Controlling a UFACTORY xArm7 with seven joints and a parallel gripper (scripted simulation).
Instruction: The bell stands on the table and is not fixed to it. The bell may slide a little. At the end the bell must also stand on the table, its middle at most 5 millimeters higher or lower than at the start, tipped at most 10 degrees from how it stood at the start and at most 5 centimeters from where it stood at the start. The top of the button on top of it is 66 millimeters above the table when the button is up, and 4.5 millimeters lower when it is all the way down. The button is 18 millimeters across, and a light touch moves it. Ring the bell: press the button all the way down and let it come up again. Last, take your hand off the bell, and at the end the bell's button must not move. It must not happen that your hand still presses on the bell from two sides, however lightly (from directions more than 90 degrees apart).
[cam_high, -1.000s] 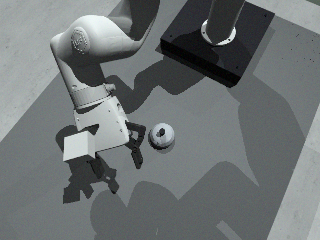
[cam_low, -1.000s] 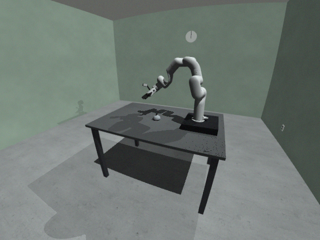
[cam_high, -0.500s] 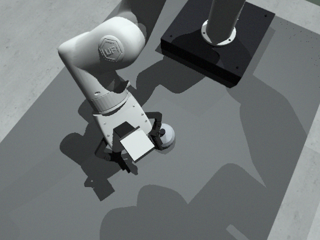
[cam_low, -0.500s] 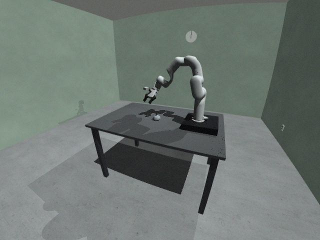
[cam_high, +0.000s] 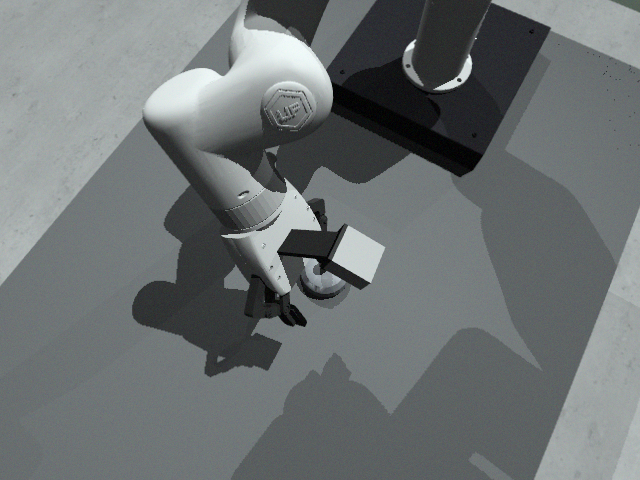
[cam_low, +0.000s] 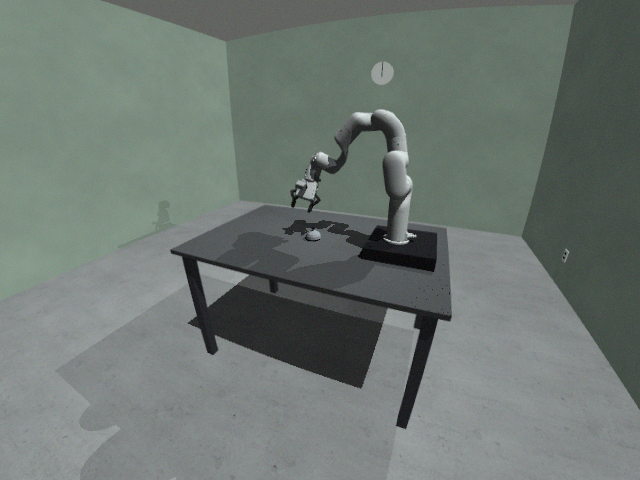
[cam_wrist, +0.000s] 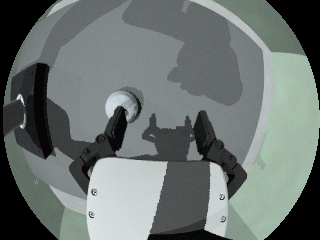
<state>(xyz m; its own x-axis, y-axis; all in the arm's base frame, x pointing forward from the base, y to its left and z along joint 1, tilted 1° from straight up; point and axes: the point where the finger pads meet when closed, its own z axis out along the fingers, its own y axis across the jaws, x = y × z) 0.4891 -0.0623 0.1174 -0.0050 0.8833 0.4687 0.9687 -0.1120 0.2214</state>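
Note:
The bell (cam_high: 319, 285) (cam_low: 312, 235) (cam_wrist: 128, 98) is a small pale dome standing on the dark table (cam_high: 465, 268) (cam_low: 403, 294). In the overhead view the wrist camera box covers part of it, button included. My gripper (cam_high: 294, 259) (cam_low: 302, 203) (cam_wrist: 161, 116) is open and empty. It hangs well above the table, pointing down, a little to one side of the bell. In the wrist view the bell lies just beyond the left fingertip, not between the fingers.
The arm's black base plate (cam_high: 465, 134) (cam_low: 408, 255) (cam_wrist: 36, 114) sits on the table behind the bell. The table's edges lie well away from the bell.

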